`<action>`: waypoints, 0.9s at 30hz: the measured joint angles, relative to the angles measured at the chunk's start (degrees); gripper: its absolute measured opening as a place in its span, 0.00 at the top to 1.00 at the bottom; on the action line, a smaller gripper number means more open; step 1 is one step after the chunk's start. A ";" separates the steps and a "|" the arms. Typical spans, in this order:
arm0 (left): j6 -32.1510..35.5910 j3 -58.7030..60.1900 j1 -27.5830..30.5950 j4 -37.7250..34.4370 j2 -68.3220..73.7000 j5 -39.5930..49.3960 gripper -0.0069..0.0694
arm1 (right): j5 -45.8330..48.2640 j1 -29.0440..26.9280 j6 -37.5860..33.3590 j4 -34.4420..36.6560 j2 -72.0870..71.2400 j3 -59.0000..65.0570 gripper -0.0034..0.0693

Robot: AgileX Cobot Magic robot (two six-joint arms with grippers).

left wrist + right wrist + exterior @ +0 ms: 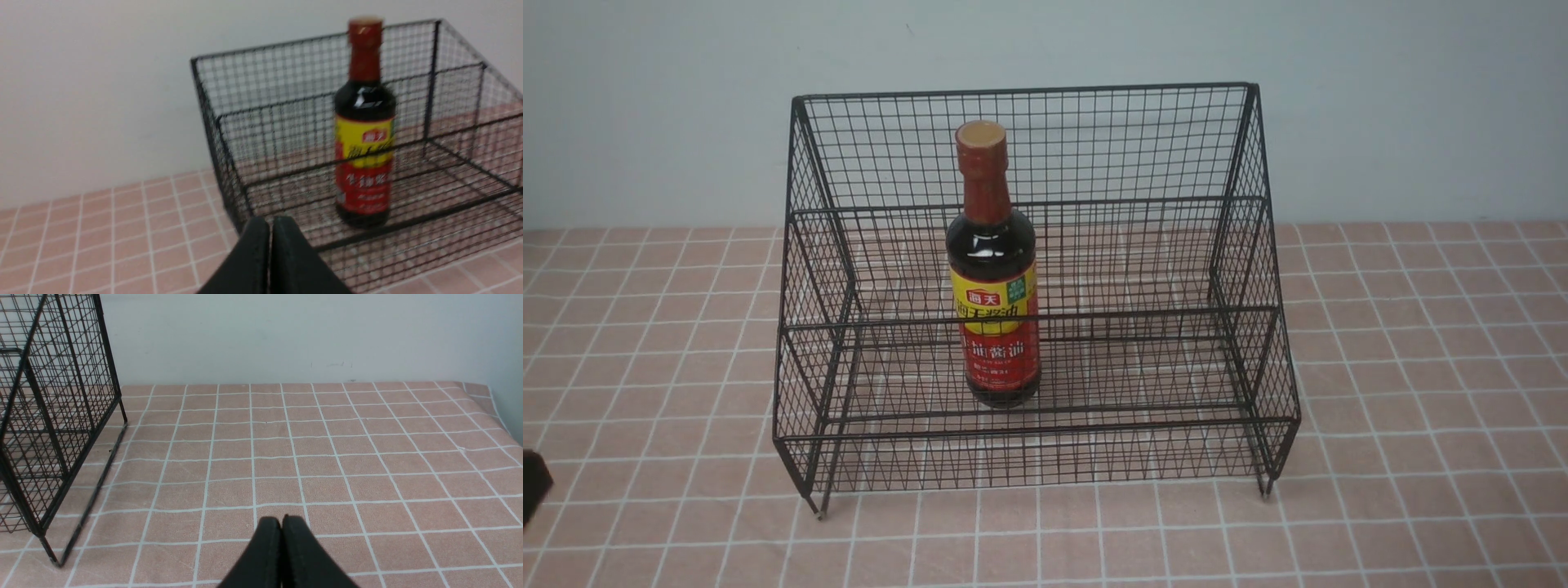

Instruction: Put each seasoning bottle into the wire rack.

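Observation:
A dark soy sauce seasoning bottle point(993, 269) with a red neck and yellow-and-red label stands upright inside the black wire rack point(1241, 245), left of its middle. From the left wrist the bottle point(364, 134) shows standing in the rack point(229, 134), apart from my left gripper point(270, 222), which is shut and empty outside the rack's left front corner. In the front view only a dark bit of the left arm point(533, 482) shows at the left edge. My right gripper point(281, 521) is shut and empty above the tiled cloth, right of the rack point(53, 416).
A pink tiled tablecloth point(1421, 367) covers the table, with a pale wall point(1380, 98) right behind the rack. The cloth's right edge point(496, 412) drops off at the far right in the right wrist view.

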 joint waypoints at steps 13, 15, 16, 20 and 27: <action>-0.35 16.61 12.64 -3.15 -4.64 -2.12 0.92 | 0.00 0.00 0.00 0.00 0.00 0.00 0.97; -0.35 16.61 12.84 -3.16 -4.64 -1.29 0.92 | 0.00 0.00 0.00 0.00 0.00 0.00 0.97; -0.35 16.61 12.89 -3.16 -4.64 -1.23 0.92 | 0.00 0.00 0.00 0.00 0.00 0.00 0.97; -0.35 16.61 12.90 -3.16 -4.64 -1.20 0.92 | 0.00 0.00 0.00 0.00 0.00 0.00 0.97; -0.35 16.61 12.95 -3.18 -4.64 -1.17 0.92 | 0.00 0.00 0.00 0.00 0.00 0.00 0.97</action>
